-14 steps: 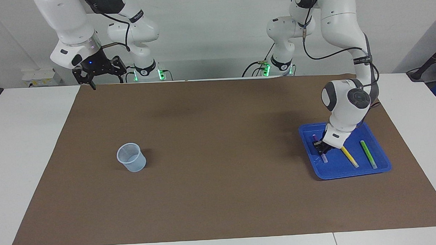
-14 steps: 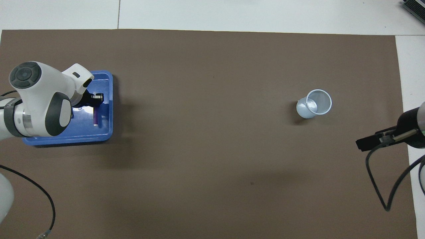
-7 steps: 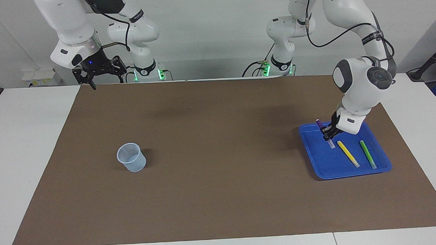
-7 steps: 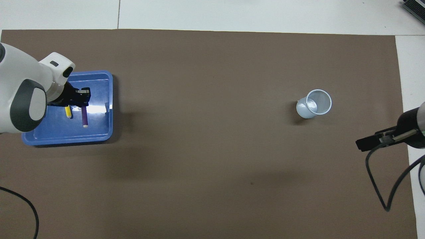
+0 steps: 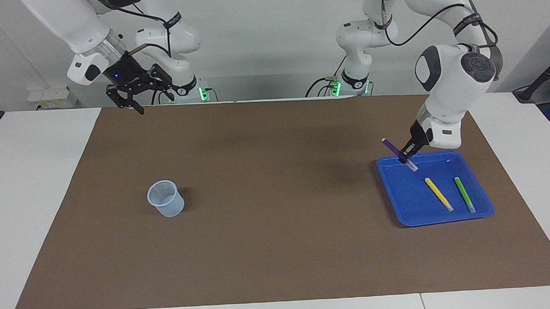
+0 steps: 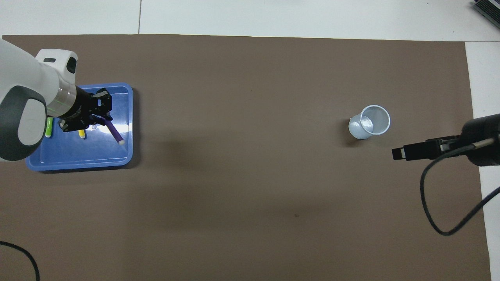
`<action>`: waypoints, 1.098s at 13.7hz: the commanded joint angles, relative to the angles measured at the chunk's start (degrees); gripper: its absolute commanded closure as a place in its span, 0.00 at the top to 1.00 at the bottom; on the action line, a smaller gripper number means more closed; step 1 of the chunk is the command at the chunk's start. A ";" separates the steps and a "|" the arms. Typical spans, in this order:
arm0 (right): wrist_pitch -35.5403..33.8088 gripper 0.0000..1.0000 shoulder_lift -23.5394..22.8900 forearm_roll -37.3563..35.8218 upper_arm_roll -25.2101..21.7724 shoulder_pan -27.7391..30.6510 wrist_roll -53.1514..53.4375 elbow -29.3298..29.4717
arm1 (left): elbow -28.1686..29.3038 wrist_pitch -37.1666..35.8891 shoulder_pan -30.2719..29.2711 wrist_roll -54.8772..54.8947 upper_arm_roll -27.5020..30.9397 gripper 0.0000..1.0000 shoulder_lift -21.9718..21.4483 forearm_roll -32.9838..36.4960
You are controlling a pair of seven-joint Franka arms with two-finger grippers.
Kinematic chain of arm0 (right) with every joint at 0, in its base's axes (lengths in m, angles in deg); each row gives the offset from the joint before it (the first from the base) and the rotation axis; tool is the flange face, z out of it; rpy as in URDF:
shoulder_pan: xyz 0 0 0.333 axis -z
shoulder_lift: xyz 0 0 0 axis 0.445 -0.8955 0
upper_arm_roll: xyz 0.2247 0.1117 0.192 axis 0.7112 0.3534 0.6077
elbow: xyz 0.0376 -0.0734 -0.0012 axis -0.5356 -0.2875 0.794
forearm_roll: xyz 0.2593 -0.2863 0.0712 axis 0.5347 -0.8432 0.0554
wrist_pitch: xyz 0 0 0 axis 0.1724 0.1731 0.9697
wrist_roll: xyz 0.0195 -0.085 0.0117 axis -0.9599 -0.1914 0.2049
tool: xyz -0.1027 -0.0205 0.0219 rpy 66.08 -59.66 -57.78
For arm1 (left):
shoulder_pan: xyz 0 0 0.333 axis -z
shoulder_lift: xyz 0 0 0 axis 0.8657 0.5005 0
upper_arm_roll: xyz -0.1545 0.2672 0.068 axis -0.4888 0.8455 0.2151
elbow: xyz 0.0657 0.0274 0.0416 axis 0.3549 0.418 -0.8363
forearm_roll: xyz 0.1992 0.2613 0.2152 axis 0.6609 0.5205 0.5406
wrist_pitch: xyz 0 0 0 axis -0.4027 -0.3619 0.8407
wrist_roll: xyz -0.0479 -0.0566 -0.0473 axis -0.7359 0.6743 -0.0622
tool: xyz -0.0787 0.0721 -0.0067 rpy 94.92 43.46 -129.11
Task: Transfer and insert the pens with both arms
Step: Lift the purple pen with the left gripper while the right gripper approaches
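Observation:
My left gripper [image 5: 407,156] [image 6: 100,117] hangs over the blue tray [image 5: 442,219] [image 6: 78,164], shut on the purple pen [image 5: 391,146] [image 6: 113,133]. That pen is lifted clear of the tray and tilted, with its pale cap end lowest in the facing view. The yellow pen [image 5: 438,193] [image 6: 81,134] and the green pen [image 5: 464,194] [image 6: 49,127] lie side by side in the tray; in the overhead view the left arm covers most of both. My right gripper [image 5: 150,100] [image 6: 402,152] is open and empty, up in the air over the mat, at the right arm's end.
A clear plastic cup [image 5: 166,198] [image 6: 370,121] stands upright on the brown mat [image 5: 277,218] toward the right arm's end. White table shows around the mat. A black cable [image 6: 433,218] loops from the right arm over the mat's corner.
My left gripper has risen out of the tray with the purple pen and turned it to a slant. My right gripper has swung a little toward the table's middle.

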State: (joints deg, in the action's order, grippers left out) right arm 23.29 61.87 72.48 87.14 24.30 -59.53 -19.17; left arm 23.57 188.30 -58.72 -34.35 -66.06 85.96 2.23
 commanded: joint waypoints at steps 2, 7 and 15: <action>5.66 1.00 0.02 7.79 0.98 -0.59 8.73 -1.28 | -0.94 -1.24 3.40 -17.75 -1.37 0.00 -1.09 -0.64; 14.70 1.00 -0.60 17.37 0.98 -4.73 12.62 -7.07 | -3.93 -1.24 10.34 -42.54 -1.81 0.00 -2.49 -2.84; 28.25 1.00 -0.25 19.41 0.89 -16.85 14.02 -13.41 | -4.02 1.91 26.34 -70.16 -1.81 0.00 -4.96 -2.14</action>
State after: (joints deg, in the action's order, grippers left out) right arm 49.71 60.33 90.48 88.25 8.49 -46.21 -31.05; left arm 19.25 188.72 -35.35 -100.42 -68.89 81.46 0.11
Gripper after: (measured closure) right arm 0.000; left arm 0.833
